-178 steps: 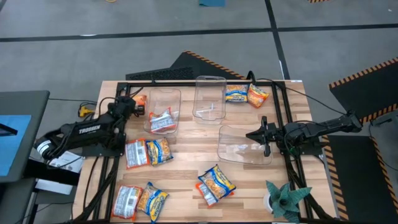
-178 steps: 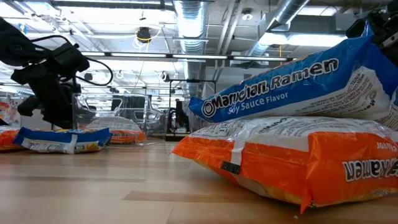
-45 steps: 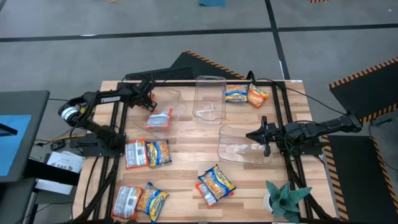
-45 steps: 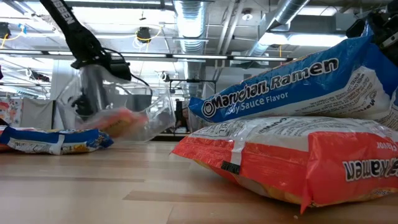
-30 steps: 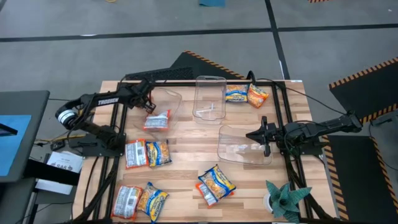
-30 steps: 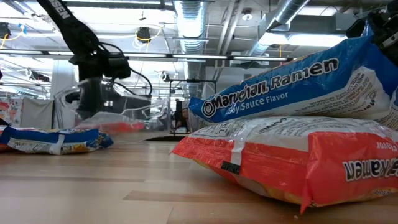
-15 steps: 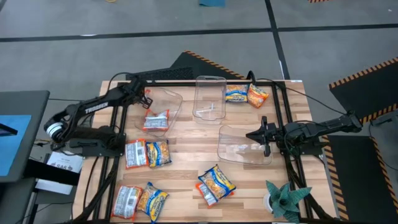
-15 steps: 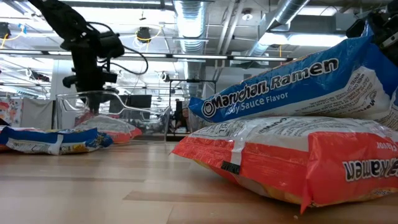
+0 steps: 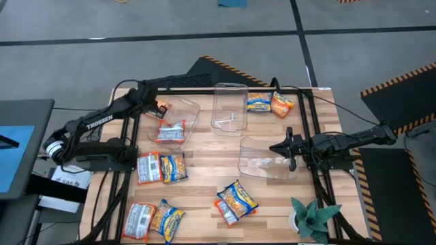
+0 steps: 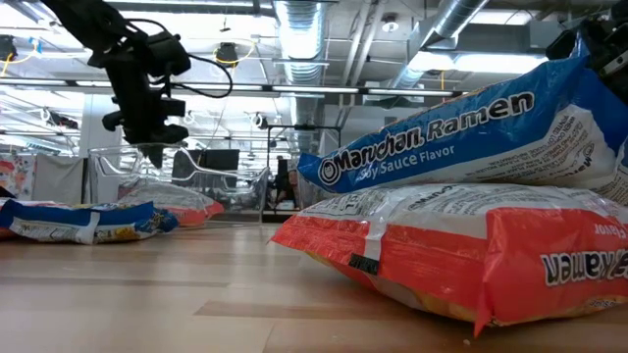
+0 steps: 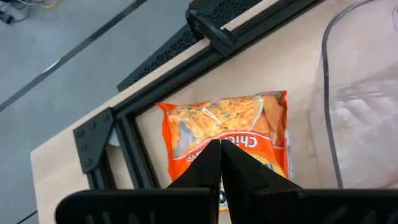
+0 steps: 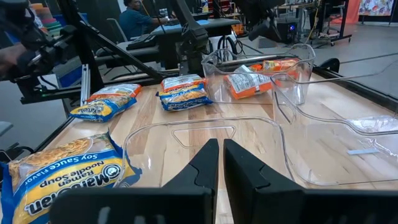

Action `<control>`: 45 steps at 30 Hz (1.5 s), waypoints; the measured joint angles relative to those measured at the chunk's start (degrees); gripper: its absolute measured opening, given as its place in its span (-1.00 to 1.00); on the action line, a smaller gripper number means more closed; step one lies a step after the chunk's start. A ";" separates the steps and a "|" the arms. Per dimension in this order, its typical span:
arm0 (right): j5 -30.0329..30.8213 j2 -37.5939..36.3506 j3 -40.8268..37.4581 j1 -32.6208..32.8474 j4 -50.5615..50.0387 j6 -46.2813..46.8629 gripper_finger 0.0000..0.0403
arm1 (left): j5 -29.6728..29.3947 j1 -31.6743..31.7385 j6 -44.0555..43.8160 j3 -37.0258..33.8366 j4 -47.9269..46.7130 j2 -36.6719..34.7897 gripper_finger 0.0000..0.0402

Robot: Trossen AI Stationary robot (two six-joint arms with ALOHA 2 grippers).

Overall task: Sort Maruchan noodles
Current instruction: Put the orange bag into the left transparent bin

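Since a moment ago my left gripper (image 9: 155,103) has risen off the clear bin (image 9: 187,109) — clenched, empty, above an orange packet (image 11: 233,140) only my wrist view shows clearly.

A grey floor (image 9: 204,41) fills the upper half of the high view, crossed by dark lines. Yellow-black hazard tape (image 9: 395,80) edges dark mats at upper right. A grey desk (image 9: 20,136) sits at far left. In the low view, silver ducts (image 10: 299,29) and bright strip lights (image 10: 491,62) run across an open ceiling. A person (image 12: 132,15) sits among black frames at upper left of the right wrist view.
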 joint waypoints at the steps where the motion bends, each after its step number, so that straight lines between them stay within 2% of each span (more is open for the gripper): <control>1: 0.00 0.00 0.00 0.02 0.00 0.01 -0.75 | 0.29 0.31 0.38 0.00 0.55 0.51 -0.99; 4: 0.00 0.00 0.00 0.02 0.00 0.01 -0.75 | 3.88 2.44 1.69 0.04 2.13 2.49 -0.92; 8: 0.00 0.00 0.00 0.02 0.00 0.00 -0.75 | 9.13 5.85 2.61 0.04 4.05 6.83 -0.70; 15: 0.00 0.00 0.00 0.01 0.00 0.00 -0.75 | 9.47 7.33 -1.68 0.54 5.70 12.54 -0.25; 20: -0.02 0.00 0.01 0.02 0.02 -0.01 -0.75 | 9.33 7.33 -5.84 0.76 4.87 12.46 -0.07; 25: 0.00 0.00 0.01 0.01 0.00 0.00 -0.75 | 8.50 6.80 -8.55 0.76 4.62 13.26 -0.06; 34: 0.00 0.00 0.00 0.01 0.00 0.01 -0.75 | 1.85 4.89 -17.02 0.81 6.44 17.28 -0.06; 40: 0.00 0.00 0.01 0.01 0.00 0.00 -0.75 | -2.15 2.90 -19.10 0.98 5.80 20.97 -0.15; 45: 0.00 0.00 0.00 0.00 0.00 0.01 -0.75 | -2.93 2.46 -18.76 1.01 5.61 21.72 -0.25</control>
